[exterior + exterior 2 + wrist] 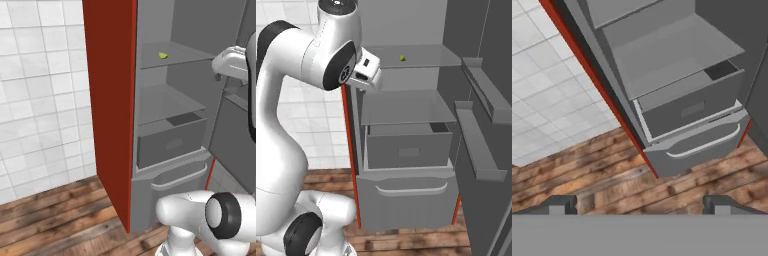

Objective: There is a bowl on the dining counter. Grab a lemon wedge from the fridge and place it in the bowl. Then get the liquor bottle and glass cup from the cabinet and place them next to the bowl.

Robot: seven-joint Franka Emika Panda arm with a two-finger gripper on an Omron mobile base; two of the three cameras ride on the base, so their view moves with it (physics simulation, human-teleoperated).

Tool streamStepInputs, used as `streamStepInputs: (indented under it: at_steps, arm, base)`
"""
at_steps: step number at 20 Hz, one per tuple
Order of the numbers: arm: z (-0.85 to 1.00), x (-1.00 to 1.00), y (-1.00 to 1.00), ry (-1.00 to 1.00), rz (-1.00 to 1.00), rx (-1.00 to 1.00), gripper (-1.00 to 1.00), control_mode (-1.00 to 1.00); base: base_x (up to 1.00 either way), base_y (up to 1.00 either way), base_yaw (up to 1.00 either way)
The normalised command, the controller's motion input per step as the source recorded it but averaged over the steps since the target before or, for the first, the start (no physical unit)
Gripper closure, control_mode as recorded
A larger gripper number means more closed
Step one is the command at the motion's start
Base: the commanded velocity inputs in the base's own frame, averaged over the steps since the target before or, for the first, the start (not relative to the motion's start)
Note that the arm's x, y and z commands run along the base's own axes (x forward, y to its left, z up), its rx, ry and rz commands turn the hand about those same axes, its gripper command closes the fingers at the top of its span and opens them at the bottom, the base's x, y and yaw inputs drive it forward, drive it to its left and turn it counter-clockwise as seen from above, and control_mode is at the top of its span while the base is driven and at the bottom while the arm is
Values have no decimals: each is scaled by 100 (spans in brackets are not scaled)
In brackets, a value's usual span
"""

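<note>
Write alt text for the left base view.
An open fridge framed by red panels, with a small lemon wedge alone on its upper grey shelf. The white robot arm reaches in from the right; white wall tiles and wooden floor fill the left.

No readable text anywhere right now. The tall grey open fridge [406, 125] carries no label, brand or number.

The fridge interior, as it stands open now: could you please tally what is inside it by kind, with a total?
Lemon wedge: 1, on the upper shelf
Flat shelves: 2, the upper shelf and the lower shelf
Drawers: 2, the upper drawer under the lower shelf and the bottom drawer with a curved handle
Door bins: 2
Total: 7
</note>
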Motion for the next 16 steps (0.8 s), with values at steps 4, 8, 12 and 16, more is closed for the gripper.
streamStepInputs:
  at_steps: [4, 8, 12, 16]
  arm:
    - [-81, -29, 34, -1, 0, 14, -100, -100]
    - [-54, -9, 4, -9, 0, -2, -100, -100]
    - [-21, 0, 0, 0, 0, -2, -100, -100]
    - [-5, 0, -1, 0, 0, -1, -100, 100]
  base:
    - [0, 0, 0]
    - [0, 0, 0]
    - [0, 0, 0]
    - [3, -9, 0]
